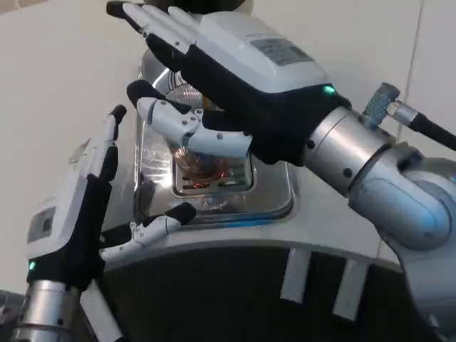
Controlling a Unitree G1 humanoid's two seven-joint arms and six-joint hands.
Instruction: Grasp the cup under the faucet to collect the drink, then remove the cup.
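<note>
Cup [203, 167], a ribbed, coppery-tinted glass, is sitting on the grate of the shiny steel drip tray [274, 196], and we are seeing it mostly behind our right hand [235, 78]; whether the faucet is directly above it we cannot tell, since the hand is covering that part. We are reaching the right hand across the tray from the right, fingers stretched out and close together toward the upper left, thumb hanging down in front of the cup; nothing is being gripped, and whether the thumb is touching the glass we cannot tell. We are holding our left hand [78, 206] upright at the tray's left edge, fingers extended and close together, thumb pointing right along the tray's front rim, holding nothing. The tray is resting on a white ledge [320, 235] with a curved front edge; a dark surface [214, 299] is lying below it, with two white tabs hanging down from the ledge. Pale tiled wall [427, 64] is filling the background on the right, and plain white surface is showing on the left.
</note>
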